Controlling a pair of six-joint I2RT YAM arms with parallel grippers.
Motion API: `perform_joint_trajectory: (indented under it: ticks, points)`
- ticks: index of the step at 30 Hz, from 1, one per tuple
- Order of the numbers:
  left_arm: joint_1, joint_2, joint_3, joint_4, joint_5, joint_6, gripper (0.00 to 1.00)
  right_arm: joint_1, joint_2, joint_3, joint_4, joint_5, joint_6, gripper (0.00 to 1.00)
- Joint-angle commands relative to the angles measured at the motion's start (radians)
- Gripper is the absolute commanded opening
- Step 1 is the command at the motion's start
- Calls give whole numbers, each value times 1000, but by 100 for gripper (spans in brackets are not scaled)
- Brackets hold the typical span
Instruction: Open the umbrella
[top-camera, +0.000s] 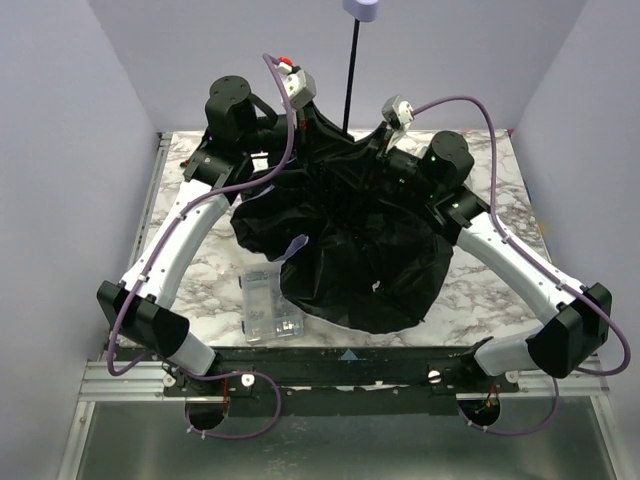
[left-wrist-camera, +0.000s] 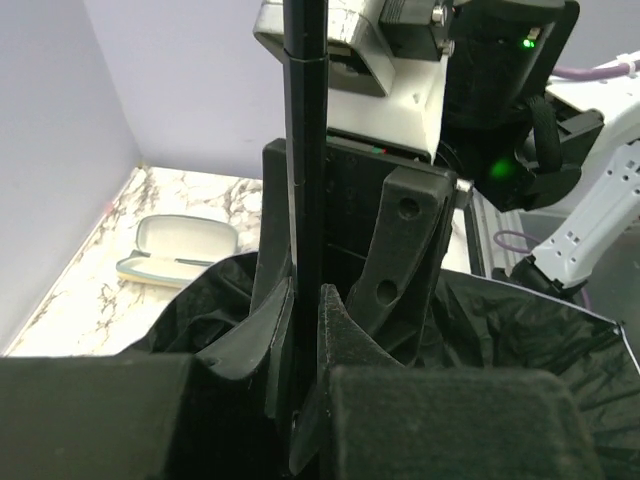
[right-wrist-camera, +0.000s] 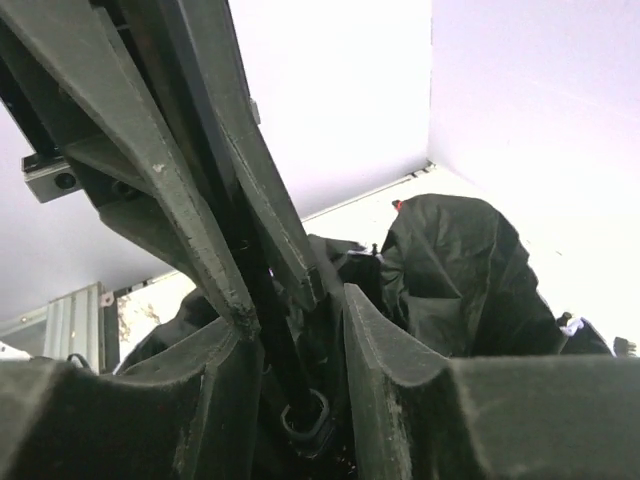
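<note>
The umbrella is held upright, handle up, with its canopy (top-camera: 350, 250) black lining up, loosely spread above the marble table (top-camera: 190, 290). Its thin black shaft (top-camera: 350, 80) rises to the lavender handle (top-camera: 362, 8) at the top edge. My left gripper (left-wrist-camera: 306, 310) is shut on the shaft (left-wrist-camera: 303, 150) just above the canopy. My right gripper (right-wrist-camera: 295, 335) is open, with its fingers (right-wrist-camera: 385, 350) straddling the shaft (right-wrist-camera: 265, 300) from the opposite side, above the black runner ring (right-wrist-camera: 305, 425). In the top view both grippers merge with the dark fabric near the shaft's base.
A clear plastic parts box (top-camera: 265, 305) sits at the canopy's near left edge. A pale glasses case (left-wrist-camera: 175, 250) lies on the table beyond the canopy in the left wrist view. Lavender walls (top-camera: 70, 150) enclose the table on three sides.
</note>
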Motion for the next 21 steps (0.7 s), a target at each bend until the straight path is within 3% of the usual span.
perform_joint_trajectory:
  ticks: [1,3,4,5,8,10,14,17,21]
  points:
    - [-11,-47,45,17,0,-17,0,2,15,9,80,11,19,31]
    - [-11,-42,57,4,-1,-21,0,2,13,7,79,2,11,7]
    - [-9,-41,62,-2,-7,-20,0,2,11,7,72,-2,6,0]
    - [-7,-41,64,-10,-25,-21,5,2,9,9,62,-3,2,0]
    - [25,-57,61,-21,-51,-21,43,1,-4,6,45,53,5,0]
    - [42,-82,49,-83,-121,35,55,1,-16,-6,49,85,-9,0]
    - [42,-160,-65,-150,-305,202,62,2,-28,-26,69,155,-28,0]
    - [7,-199,-143,-196,-360,313,63,2,-23,-25,74,226,-31,0]
    - [-65,-194,-152,-279,-421,441,60,2,-13,-30,89,193,-28,0]
